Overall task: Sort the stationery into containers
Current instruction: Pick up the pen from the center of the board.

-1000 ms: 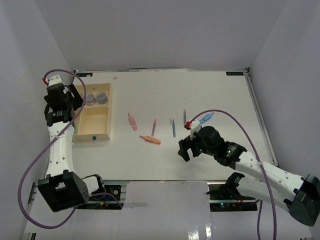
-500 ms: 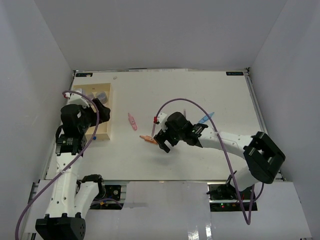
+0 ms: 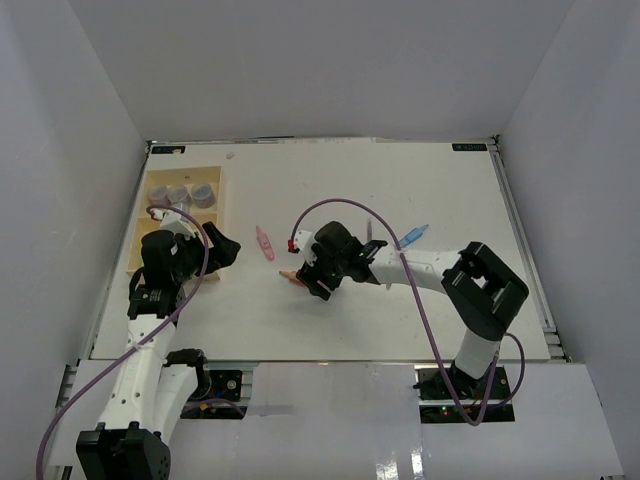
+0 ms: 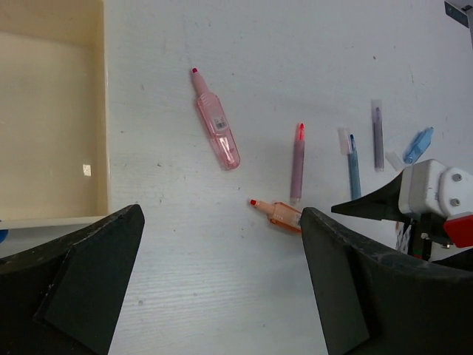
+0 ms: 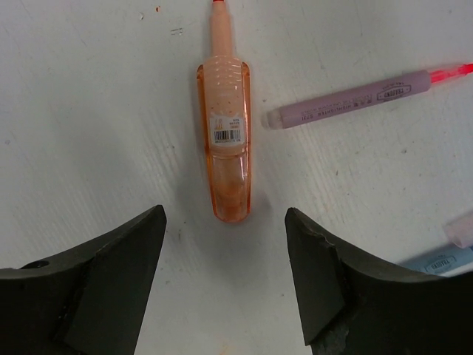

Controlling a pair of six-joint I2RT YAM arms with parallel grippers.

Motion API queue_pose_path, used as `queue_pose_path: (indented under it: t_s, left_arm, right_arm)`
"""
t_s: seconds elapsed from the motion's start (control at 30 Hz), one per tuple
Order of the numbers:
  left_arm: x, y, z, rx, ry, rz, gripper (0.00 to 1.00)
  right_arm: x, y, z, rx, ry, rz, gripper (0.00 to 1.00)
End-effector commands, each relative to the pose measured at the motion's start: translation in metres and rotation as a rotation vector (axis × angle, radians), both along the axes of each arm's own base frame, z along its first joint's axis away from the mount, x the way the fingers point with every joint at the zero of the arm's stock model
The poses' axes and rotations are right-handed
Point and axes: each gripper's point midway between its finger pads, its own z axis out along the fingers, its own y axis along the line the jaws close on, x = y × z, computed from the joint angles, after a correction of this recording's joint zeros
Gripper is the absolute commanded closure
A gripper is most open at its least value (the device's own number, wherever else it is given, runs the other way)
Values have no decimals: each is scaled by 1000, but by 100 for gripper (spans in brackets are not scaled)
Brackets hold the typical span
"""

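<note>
1. Right gripper [image 5: 224, 213] is spread wide, its fingers flanking the butt of the squat translucent orange marker [image 5: 225, 140], which lies on the white worktop [image 5: 89, 111].
2. Left gripper [image 4: 222, 214] is released and empty, near the cream rectangular tray [image 4: 104, 111].

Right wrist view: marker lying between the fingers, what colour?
The marker is translucent orange with a small white barcode label; right wrist view shows it best.

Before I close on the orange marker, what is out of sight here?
- Top external: the right gripper covers much of the orange marker.
- Top external: the left arm hides the tray's near end.
- Right wrist: the blue pen is cut off by the frame's right edge.
</note>
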Motion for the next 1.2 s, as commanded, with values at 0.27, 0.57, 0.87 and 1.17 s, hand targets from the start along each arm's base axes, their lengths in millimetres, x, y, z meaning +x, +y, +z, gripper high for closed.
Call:
queue_pose_path:
  t_s: [0.27,0.57,0.87,1.17]
  left_arm:
    - [7,-8,14,-20,-59,-39,2]
    - [7,-9,14,-23,-56,-43,2]
    - [6,-11,10,-32,-41,-56,2]
    - [3,-15,6,-45,-30,-75,2]
  right_arm:
    - [11,20,-9,6,-39,37,29]
    - [9,11,-29,-41,-33,23,40]
    - [-3,0,-28,-44,-38,15,54]
    - [-18,-6,-28,-39,-30,22,60]
